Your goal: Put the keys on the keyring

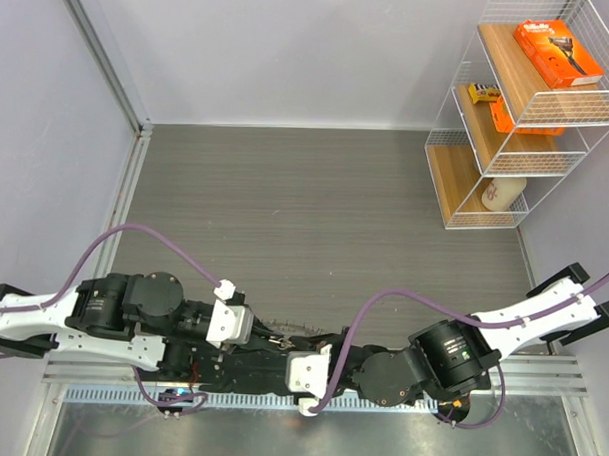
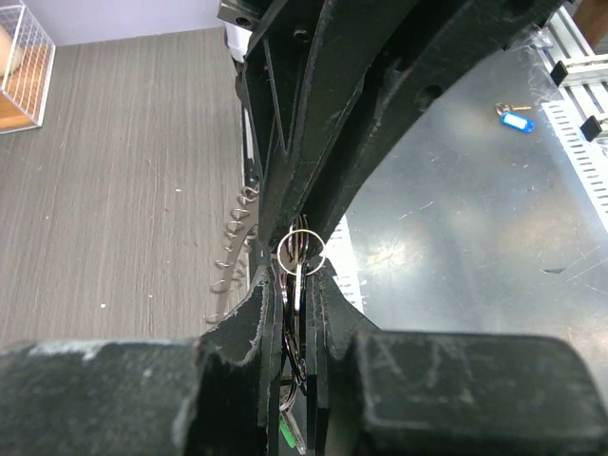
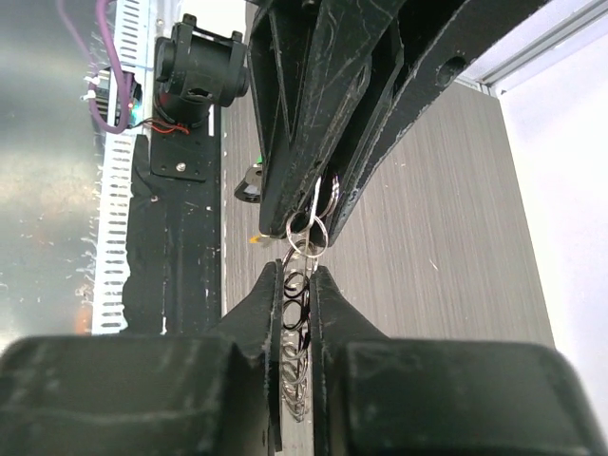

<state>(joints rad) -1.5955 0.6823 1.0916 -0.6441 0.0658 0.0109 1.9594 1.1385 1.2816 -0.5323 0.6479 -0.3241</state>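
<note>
My left gripper (image 2: 302,271) is shut on the keyring (image 2: 285,256), a thin silver ring that sticks out past its tips. A small green tag (image 2: 285,434) shows deep between the fingers. In the right wrist view the same ring (image 3: 326,234) hangs at the tip of the left gripper (image 3: 309,223). My right gripper (image 3: 302,271) meets it tip to tip, its jaws narrow around a row of small silver loops (image 3: 296,313), the turns of a coiled cord. From above, both grippers (image 1: 276,337) (image 1: 315,346) touch near the table's front edge. A brass key blade can be made out.
A key with a blue tag (image 2: 516,122) lies on the metal plate to the right. The row of silver loops (image 2: 231,249) trails over the grey wood-grain table. A white wire shelf (image 1: 519,115) with boxes stands at the far right.
</note>
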